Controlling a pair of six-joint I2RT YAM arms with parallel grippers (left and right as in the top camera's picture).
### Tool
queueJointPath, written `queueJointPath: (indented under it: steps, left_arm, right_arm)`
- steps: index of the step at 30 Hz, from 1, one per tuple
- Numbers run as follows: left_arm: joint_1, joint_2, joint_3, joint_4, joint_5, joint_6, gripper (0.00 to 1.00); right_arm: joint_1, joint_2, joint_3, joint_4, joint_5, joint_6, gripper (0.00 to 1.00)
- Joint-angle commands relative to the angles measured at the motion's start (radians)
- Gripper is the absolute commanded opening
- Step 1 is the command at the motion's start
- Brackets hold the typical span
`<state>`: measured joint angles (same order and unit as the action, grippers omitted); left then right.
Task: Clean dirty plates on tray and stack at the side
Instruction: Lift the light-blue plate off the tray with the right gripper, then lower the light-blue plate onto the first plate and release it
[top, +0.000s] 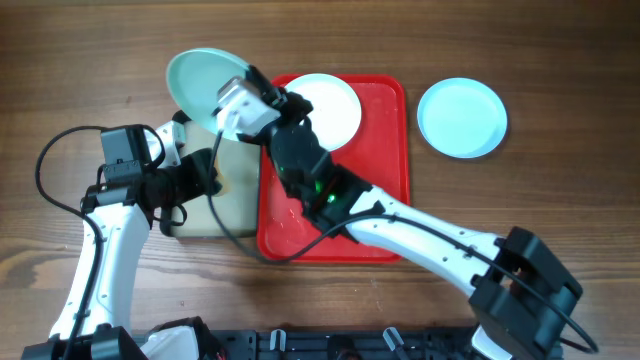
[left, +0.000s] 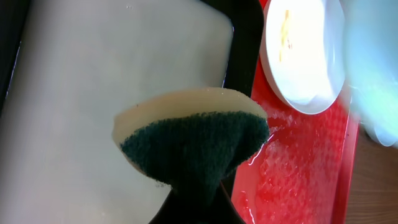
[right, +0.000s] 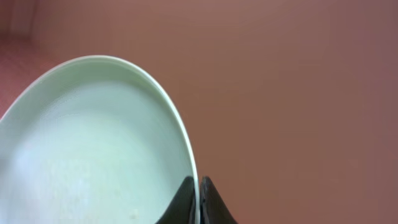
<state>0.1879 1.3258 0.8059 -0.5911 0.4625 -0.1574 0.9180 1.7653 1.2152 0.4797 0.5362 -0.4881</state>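
Plate nearest your right wrist camera is the pale blue-green plate (right: 93, 155), its rim pinched between the closed fingers of your right gripper (right: 199, 200). That view cuts off its left and lower parts, and everything behind it is a reddish blur you cannot read. From overhead you see this plate held tilted just past the far left corner of the red tray (top: 385, 170), one edge hidden by the gripper.

Your left gripper (left: 191, 208) is clamped on a sponge (left: 193, 134), yellow with a dark green scouring face, bent by the squeeze. Only the dark jaw tips show at the bottom edge of the left wrist view. The sponge hangs over the black-rimmed beige tray (left: 93, 93), which lies just beside the red tray's left side. The red tray's floor looks wet near the sponge.

Farther on, the white plate (top: 340, 108) sits in the far part of the red tray with yellowish specks on it. The right arm covers its left edge in the overhead view. Well apart, on the wooden table (top: 560, 180) right of the red tray, lies the pale blue plate (top: 462, 117); any specks there are too small to tell.

You can count three plates, two trays, one sponge and two arms.
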Motion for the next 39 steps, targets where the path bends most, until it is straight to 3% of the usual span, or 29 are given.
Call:
queueJointPath:
  steps: [1, 4, 6, 10, 15, 19, 23, 30, 33, 34, 36, 37, 39]
  left_arm:
    - [-0.005, 0.002, -0.004, 0.004, 0.016, 0.024, 0.04]
    - [-0.005, 0.002, -0.004, 0.005, 0.016, 0.023, 0.04]
    - [-0.005, 0.002, -0.004, 0.004, 0.016, 0.024, 0.04]
    - [-0.005, 0.002, -0.004, 0.004, 0.016, 0.024, 0.04]
    - [-0.005, 0.002, -0.004, 0.005, 0.016, 0.024, 0.04]
    - [-0.005, 0.002, -0.004, 0.005, 0.016, 0.024, 0.04]
    - [-0.005, 0.002, -0.004, 0.005, 0.015, 0.024, 0.04]
    - [-0.005, 0.002, -0.004, 0.004, 0.015, 0.024, 0.04]
    - [-0.005, 0.002, -0.004, 0.005, 0.015, 0.024, 0.04]
    - [-0.005, 0.002, -0.004, 0.005, 0.015, 0.024, 0.04]
    - [-0.005, 0.002, -0.004, 0.005, 0.015, 0.025, 0.04]
    - [-0.005, 0.002, -0.004, 0.004, 0.016, 0.034, 0.04]
    - [-0.005, 0.002, -0.004, 0.006, 0.015, 0.047, 0.04]
  right_arm:
    - [-0.094, 0.006, 0.006, -0.189, -0.188, 0.509, 0.04]
    - [-0.296, 0.006, 0.006, -0.300, -0.670, 0.838, 0.04]
    - [-0.412, 0.006, 0.006, -0.304, -0.863, 0.961, 0.04]
    - [-0.666, 0.006, 0.006, -0.409, -1.062, 1.015, 0.05]
    - [-0.955, 0.006, 0.004, -0.760, -1.019, 0.952, 0.05]
    - [-1.099, 0.006, 0.002, -0.943, -0.814, 0.824, 0.05]
    - [-1.154, 0.006, 0.000, -1.021, -0.589, 0.781, 0.06]
    - [-1.155, 0.014, -0.048, -1.009, -0.461, 0.779, 0.07]
    - [-1.155, 0.015, -0.065, -0.989, -0.502, 0.776, 0.23]
    - [-1.155, 0.015, -0.065, -0.989, -0.535, 0.776, 0.40]
    - [-1.155, 0.015, -0.065, -0.990, -0.631, 0.781, 0.89]
    - [-1.155, 0.015, -0.065, -0.993, -0.695, 0.781, 0.95]
    - [-1.147, 0.015, -0.065, -1.001, -0.941, 0.819, 0.96]
